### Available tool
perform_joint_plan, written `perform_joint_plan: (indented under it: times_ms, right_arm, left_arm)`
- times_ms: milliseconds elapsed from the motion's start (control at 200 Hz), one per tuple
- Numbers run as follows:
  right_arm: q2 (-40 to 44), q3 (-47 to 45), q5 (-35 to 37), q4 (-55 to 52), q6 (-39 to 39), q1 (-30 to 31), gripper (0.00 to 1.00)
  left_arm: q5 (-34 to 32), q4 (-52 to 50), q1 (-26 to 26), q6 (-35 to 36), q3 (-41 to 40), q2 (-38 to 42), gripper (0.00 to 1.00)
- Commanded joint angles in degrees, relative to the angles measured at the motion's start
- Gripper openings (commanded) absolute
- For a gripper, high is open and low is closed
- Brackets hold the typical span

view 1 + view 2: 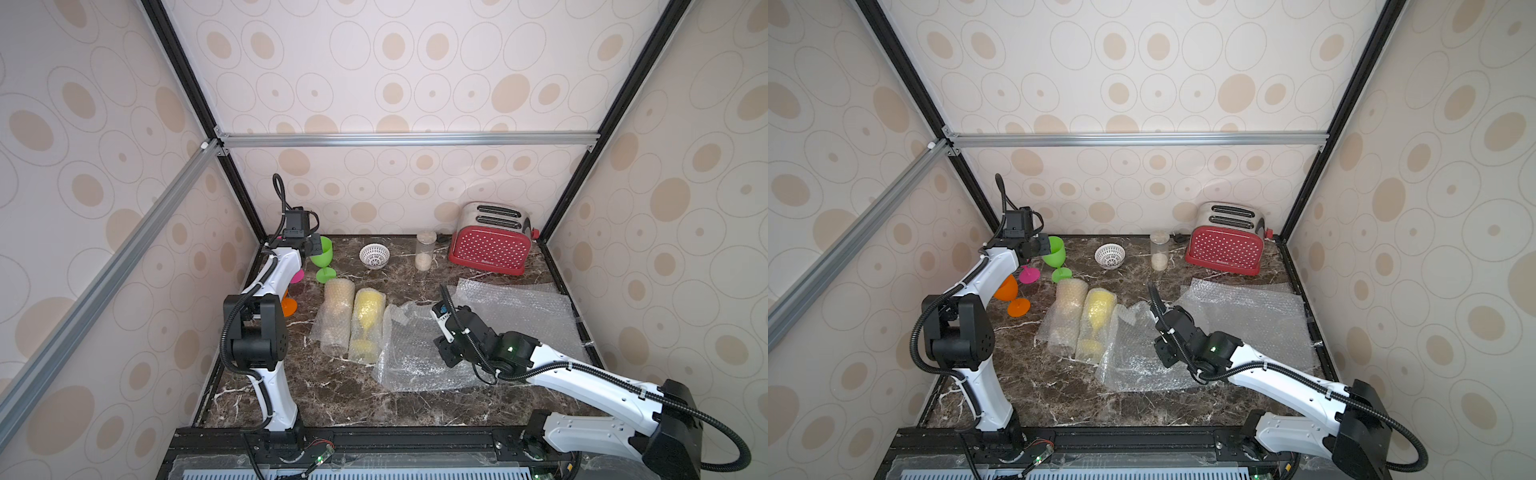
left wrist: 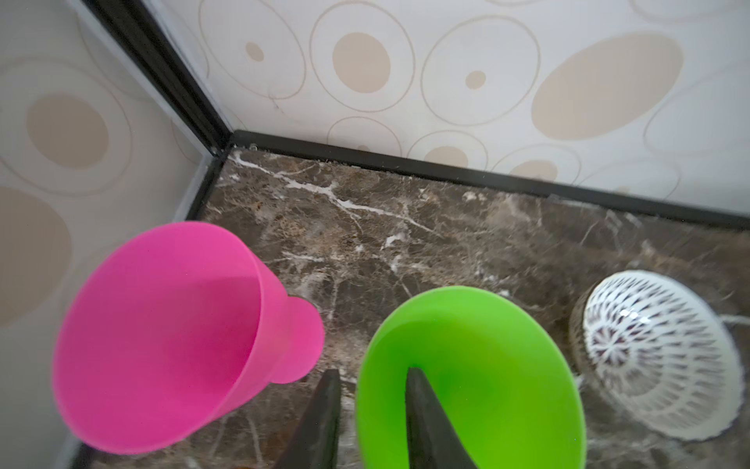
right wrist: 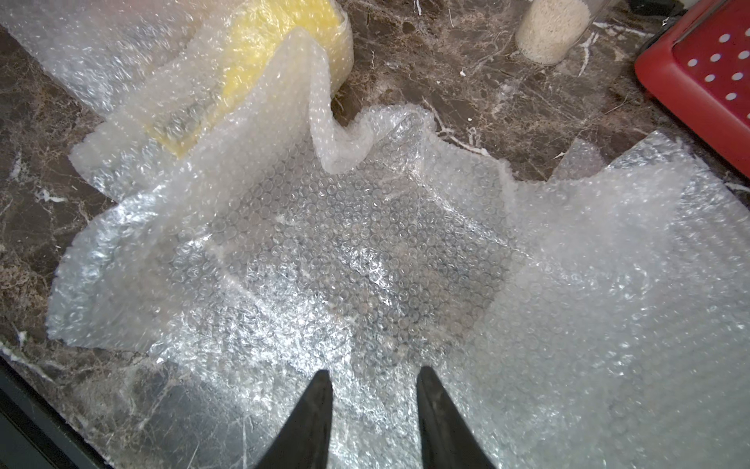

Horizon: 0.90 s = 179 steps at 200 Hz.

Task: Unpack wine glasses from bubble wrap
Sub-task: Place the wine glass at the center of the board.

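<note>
The green wine glass (image 1: 322, 251) (image 2: 487, 365) stands upright at the back left. My left gripper (image 1: 315, 246) (image 2: 372, 369) is open astride its rim, one finger inside the cup and one outside. The pink wine glass (image 2: 162, 337) and the orange one (image 1: 1007, 289) stand beside it, partly hidden by the left arm. Two rolls of bubble wrap lie in the middle, one holding an amber glass (image 1: 336, 311), the other a bright yellow glass (image 1: 366, 324) (image 3: 276, 40). My right gripper (image 1: 442, 353) (image 3: 375, 369) hangs open over a flat bubble wrap sheet (image 1: 411, 357) (image 3: 365, 243), holding nothing.
A second flat bubble wrap sheet (image 1: 519, 307) lies at the right under the right arm. Along the back wall stand a white lattice bowl (image 1: 374, 254) (image 2: 657, 353), a clear jar (image 1: 424, 251) and a red toaster (image 1: 490, 245). Walls close in the left, back and right sides.
</note>
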State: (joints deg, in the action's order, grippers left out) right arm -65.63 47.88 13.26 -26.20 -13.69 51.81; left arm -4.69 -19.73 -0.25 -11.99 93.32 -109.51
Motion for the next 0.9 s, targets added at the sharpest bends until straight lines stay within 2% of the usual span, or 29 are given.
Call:
perform_joint_plan:
  times_ms: [0, 265, 400, 670, 890]
  right_arm:
    - [-0.38, 0.43, -1.9, -2.18, -2.38, -1.39, 0.37]
    - [-1.18, 3.62, -4.43, -9.36, -7.2, -4.43, 0.38]
    - [-0.84, 5.02, -5.15, -13.62, -11.4, -7.88, 0.38]
    - [1.08, 3.09, -5.67, -23.49, -22.02, -17.52, 0.39]
    - [5.12, 0.18, -2.69, -29.98, -27.16, -21.05, 0.47]
  left_arm:
    - [0.63, -2.25, 0.6, 1.86, 3.54, 0.72, 0.43]
    - [2.46, -7.71, 0.66, 3.04, 8.3, 3.6, 0.66]
    - [7.79, -10.91, 0.52, 1.99, 8.43, 7.33, 0.7]
    - [15.24, -8.18, -3.73, -1.7, -8.02, 22.93, 0.7]
    - [18.97, -4.83, -12.27, -6.62, -22.59, 33.01, 0.7]
